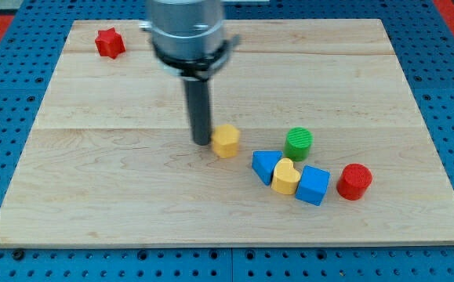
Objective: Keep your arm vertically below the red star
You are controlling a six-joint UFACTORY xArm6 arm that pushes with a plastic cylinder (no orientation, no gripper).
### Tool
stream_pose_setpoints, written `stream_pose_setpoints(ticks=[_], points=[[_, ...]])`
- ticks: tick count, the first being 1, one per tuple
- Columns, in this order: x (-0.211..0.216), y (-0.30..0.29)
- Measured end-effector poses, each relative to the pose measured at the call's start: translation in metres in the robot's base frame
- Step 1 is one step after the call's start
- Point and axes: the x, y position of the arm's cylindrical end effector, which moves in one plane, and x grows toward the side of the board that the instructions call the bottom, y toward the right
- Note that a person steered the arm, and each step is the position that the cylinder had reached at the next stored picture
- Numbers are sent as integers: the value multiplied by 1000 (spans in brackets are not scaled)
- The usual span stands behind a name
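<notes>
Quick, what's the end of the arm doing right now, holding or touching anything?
No gripper, just my tip: holding nothing, on the board right beside the yellow hexagon block, at its left in the view. Contact cannot be told. The red star lies far up-left.

Nothing readable is showing anywhere: no text, label, brand, number or sign on the counter point(93, 157), on the blocks, or on the arm's grey housing point(186, 27).
</notes>
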Motion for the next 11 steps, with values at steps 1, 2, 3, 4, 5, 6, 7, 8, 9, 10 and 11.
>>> stream_pose_setpoints(ticks=[1, 2, 3, 4, 5, 6, 7, 8, 9, 10, 11], points=[[0, 50], [0, 61], [1, 79], [-1, 83], [-10, -11], [-11, -104], [-17, -153], [-19, -159], [-19, -160], [-18, -159], [-18, -158]])
